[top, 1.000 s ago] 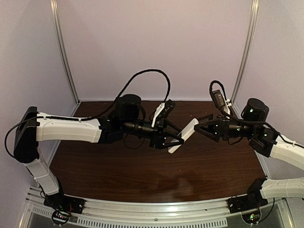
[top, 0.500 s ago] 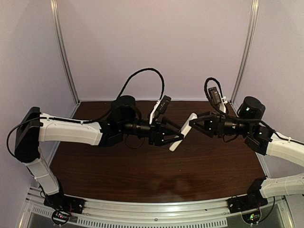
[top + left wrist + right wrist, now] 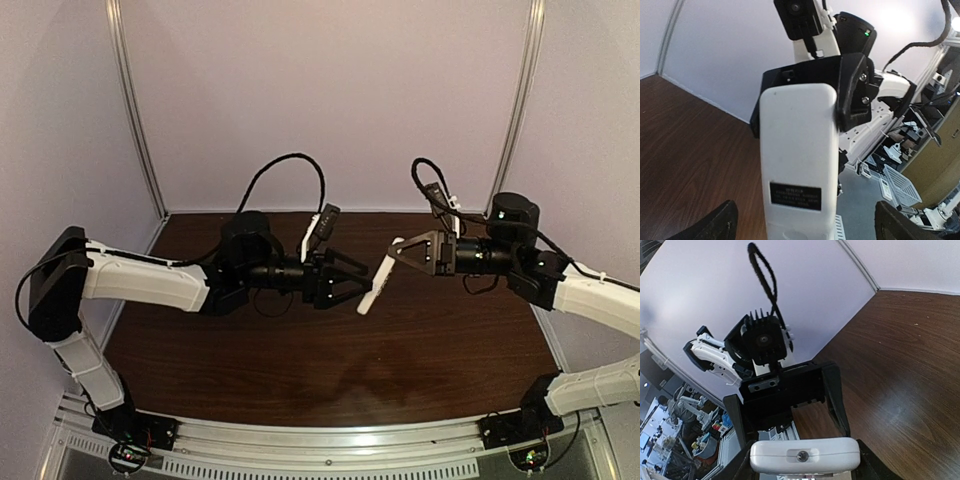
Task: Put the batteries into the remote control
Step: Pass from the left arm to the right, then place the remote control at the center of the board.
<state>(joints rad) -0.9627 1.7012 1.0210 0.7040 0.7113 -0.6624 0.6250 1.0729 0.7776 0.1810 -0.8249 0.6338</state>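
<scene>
The white remote control (image 3: 378,279) hangs tilted in the air between my two grippers, above the table. My right gripper (image 3: 397,251) is shut on its upper end; in the right wrist view the remote's end face (image 3: 805,456) sits clamped between my fingers. My left gripper (image 3: 357,283) is open around the lower end. In the left wrist view its fingertips (image 3: 722,222) stand wide of the remote's plain white back (image 3: 797,160), which carries a dark label. The right gripper's black fingers (image 3: 852,90) hold the far end there. No batteries are in view.
The dark brown wooden table (image 3: 330,360) lies below both arms. Pale purple walls with metal corner rails (image 3: 135,110) enclose it on three sides. A metal rail (image 3: 330,445) runs along the near edge.
Both arms and the remote have shifted left and a little up. My right gripper has closed onto the remote's upper end, and my left gripper's fingers have spread open.
</scene>
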